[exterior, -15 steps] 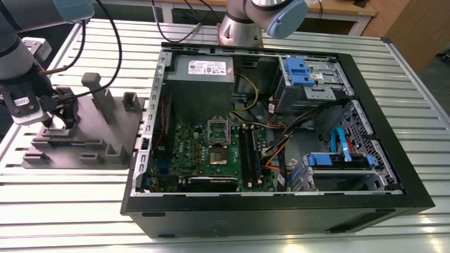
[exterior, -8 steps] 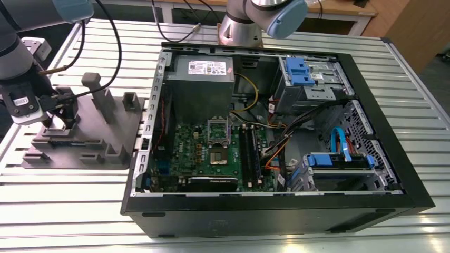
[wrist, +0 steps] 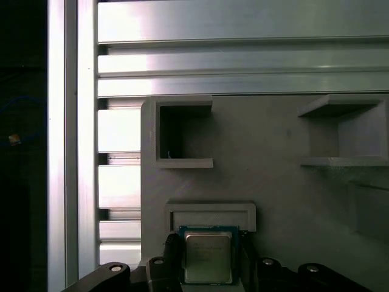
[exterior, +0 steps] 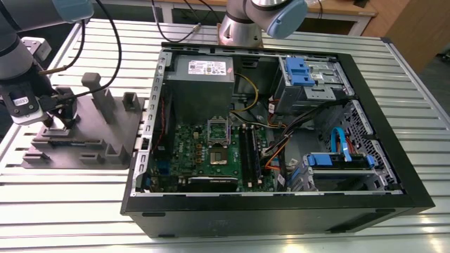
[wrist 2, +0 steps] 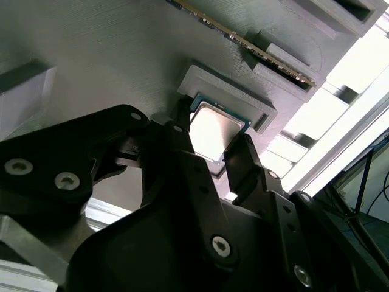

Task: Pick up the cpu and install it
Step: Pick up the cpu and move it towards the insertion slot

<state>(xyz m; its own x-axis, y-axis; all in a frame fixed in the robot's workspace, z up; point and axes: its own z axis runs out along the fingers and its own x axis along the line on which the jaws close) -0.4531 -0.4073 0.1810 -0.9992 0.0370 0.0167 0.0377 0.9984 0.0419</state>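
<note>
Your cpu lies flat in a shallow pocket of the grey plate, its silvery top facing up and one edge against the pocket's raised rim. The gripper is down over it and straddles it closely in both wrist views; you cannot tell whether it is clenched on the chip or loose around it. In the exterior view the plate with its upright blocks sits at the exterior view's left, just beside the open computer case, both on the slatted metal table
</note>
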